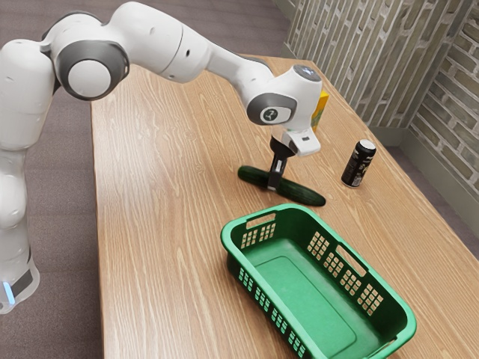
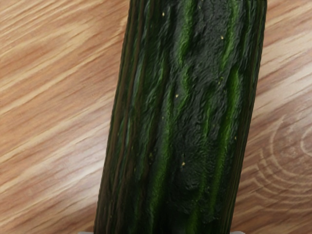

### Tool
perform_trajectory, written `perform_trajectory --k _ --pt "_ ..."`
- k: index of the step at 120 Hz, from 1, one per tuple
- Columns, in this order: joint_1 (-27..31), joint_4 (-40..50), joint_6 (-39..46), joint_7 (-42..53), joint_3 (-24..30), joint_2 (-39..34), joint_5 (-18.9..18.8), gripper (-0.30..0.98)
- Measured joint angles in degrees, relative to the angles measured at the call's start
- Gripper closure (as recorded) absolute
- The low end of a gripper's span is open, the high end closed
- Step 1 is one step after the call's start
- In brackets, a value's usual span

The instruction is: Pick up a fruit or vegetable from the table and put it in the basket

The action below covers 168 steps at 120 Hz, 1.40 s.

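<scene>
The fingers [image 1: 275, 179] are pinching the cucumber [image 1: 304, 194] near its middle, one against each long side. In the exterior view the nearer one crosses the dark skin, and in the wrist view a pale sliver of a fingertip shows at either flank.

Largest of all, the tabletop [image 1: 165, 224] spreads out in pale, streaked wood, between the gray floor [image 1: 63, 202] and a patterned brick wall [image 1: 374, 60]. The wrist view adds a swirling knot in the grain beside the cucumber, a detail the exterior view does not give.

The white arm [image 1: 161, 41] reaches in from the exterior view's left, its hand tilted above the cucumber. The green basket [image 1: 243, 262], with its slotted sides and cut-out handles, stands upright on the tabletop.

The cucumber lies outside the basket, near the rim of its far end; whether it touches the wood underneath cannot be told. From the side it looks almost evenly dark, but the wrist view brings out wrinkled skin, brighter green streaks and tiny pale specks.

Farther toward the exterior view's right, a black can [image 1: 358, 165] with a silvery top stands upright. Beyond the hand, partly hidden by it, is a yellow item [image 1: 322, 105].
</scene>
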<state>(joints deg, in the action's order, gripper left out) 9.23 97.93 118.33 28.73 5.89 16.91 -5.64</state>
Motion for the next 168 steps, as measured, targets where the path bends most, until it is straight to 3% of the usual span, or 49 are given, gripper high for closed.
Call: perform_trajectory --k 41,55,65,111,168 --pt "0.04 0.03 0.39 -0.02 -0.06 0.38 -0.57 0.49" --pt "0.01 0.25 0.08 -0.09 0.11 -3.33 -0.73 0.51" --pt "0.04 0.3 -0.52 -0.09 0.54 -6.23 -0.77 0.46" --pt "-0.27 -0.74 -4.26 0.08 11.26 -12.75 -0.92 0.46" --pt "-13.9 -8.06 -7.7 0.2 12.73 -7.99 -3.19 0.46"
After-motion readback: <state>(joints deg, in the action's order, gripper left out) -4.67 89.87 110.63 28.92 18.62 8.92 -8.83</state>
